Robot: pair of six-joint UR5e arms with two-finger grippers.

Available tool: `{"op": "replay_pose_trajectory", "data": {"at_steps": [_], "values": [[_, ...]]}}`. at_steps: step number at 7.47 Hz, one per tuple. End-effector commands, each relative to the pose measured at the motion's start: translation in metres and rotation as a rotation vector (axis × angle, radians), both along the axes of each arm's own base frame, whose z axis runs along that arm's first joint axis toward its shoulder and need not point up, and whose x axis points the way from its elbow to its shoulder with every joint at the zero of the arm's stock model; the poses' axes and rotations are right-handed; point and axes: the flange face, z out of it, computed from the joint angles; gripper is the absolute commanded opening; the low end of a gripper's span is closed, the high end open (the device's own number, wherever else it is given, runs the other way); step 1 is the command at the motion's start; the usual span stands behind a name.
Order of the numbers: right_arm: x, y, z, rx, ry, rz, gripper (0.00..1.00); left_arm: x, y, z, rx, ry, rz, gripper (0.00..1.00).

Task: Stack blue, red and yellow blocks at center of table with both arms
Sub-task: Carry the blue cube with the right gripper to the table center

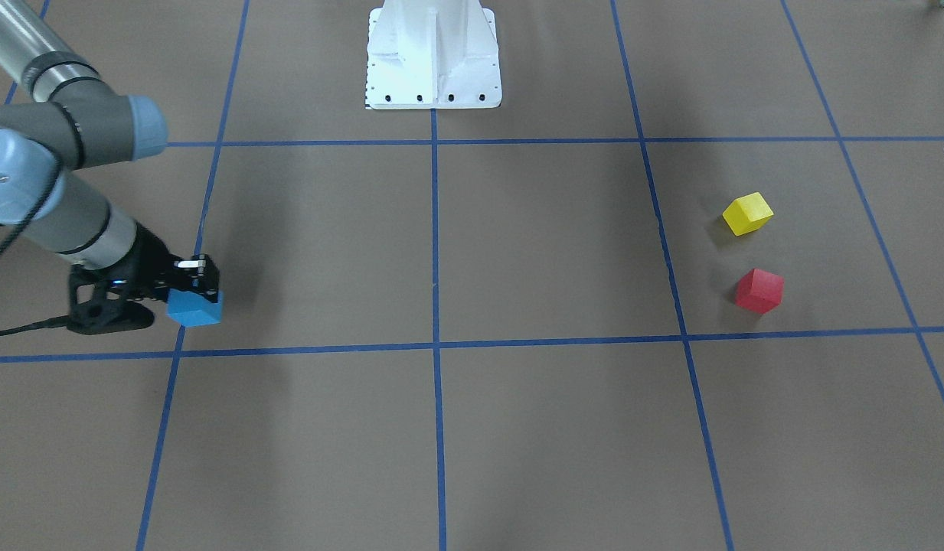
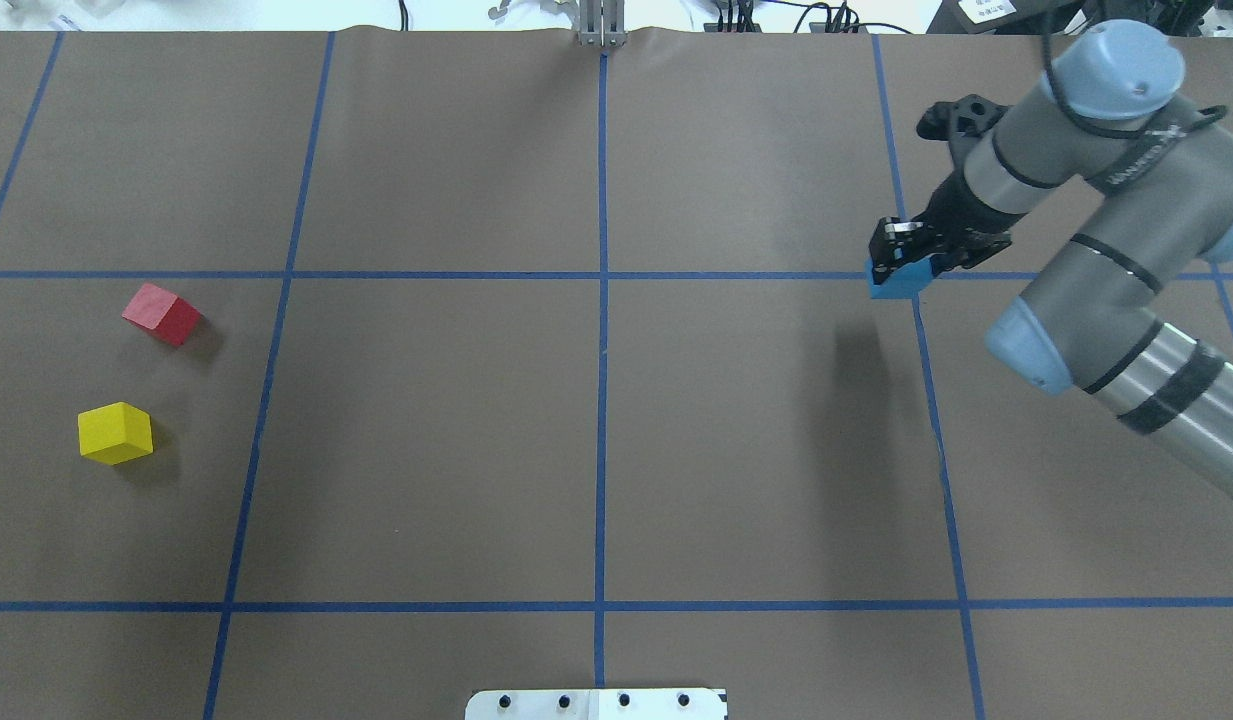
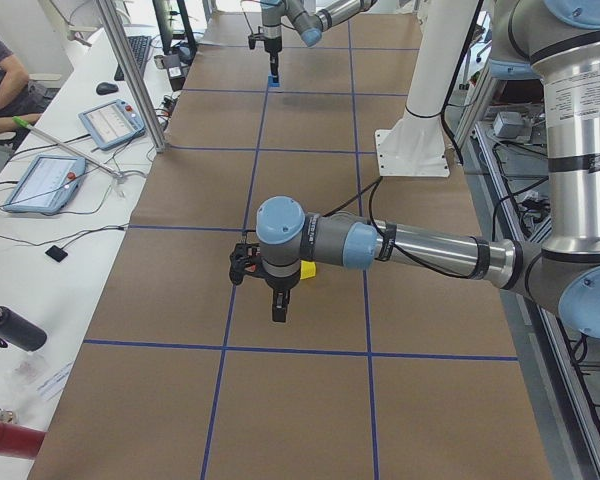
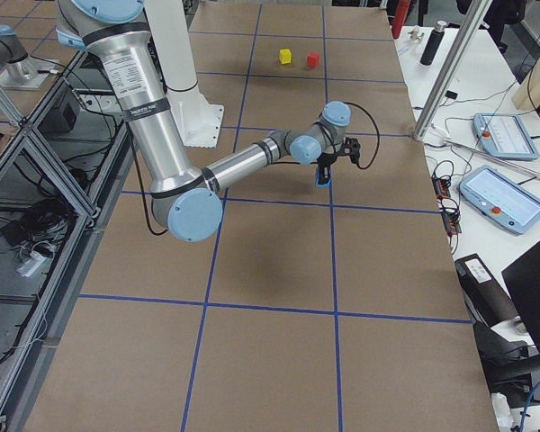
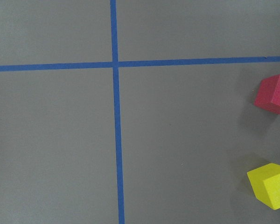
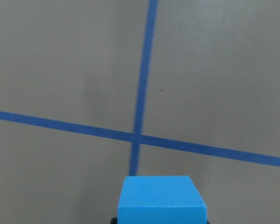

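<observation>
My right gripper (image 2: 901,250) is shut on the blue block (image 2: 894,280) and holds it above the table at the right, over a tape crossing; its shadow lies apart on the paper. The block also shows in the front view (image 1: 196,308) and at the bottom of the right wrist view (image 6: 162,198). The red block (image 2: 163,313) and the yellow block (image 2: 116,432) lie side by side at the far left, apart from each other. My left gripper (image 3: 278,312) shows only in the left side view, points down near the yellow block, and is open.
The white robot base (image 1: 433,53) stands at the table's near middle edge. Blue tape lines (image 2: 602,400) divide the brown paper into squares. A desk with tablets (image 3: 45,180) and a seated person (image 3: 0,70) are beyond the far edge.
</observation>
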Motion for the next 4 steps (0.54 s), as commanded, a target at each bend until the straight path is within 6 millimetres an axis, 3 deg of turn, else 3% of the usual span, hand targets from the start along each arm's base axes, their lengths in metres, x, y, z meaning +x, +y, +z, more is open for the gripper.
{"op": "replay_pose_trajectory", "data": {"at_steps": [1,3,4], "values": [[-0.098,0.019,-0.091,-0.023,-0.012,0.028,0.00,0.000,0.000,-0.004,-0.010,0.002,-0.010,1.00],[-0.177,0.040,-0.154,-0.071,-0.020,0.079,0.00,0.001,-0.001,-0.005,-0.004,0.005,-0.024,1.00],[-0.199,0.044,-0.165,-0.061,-0.011,0.088,0.00,0.001,-0.001,-0.009,0.002,0.009,-0.024,1.00]]}}
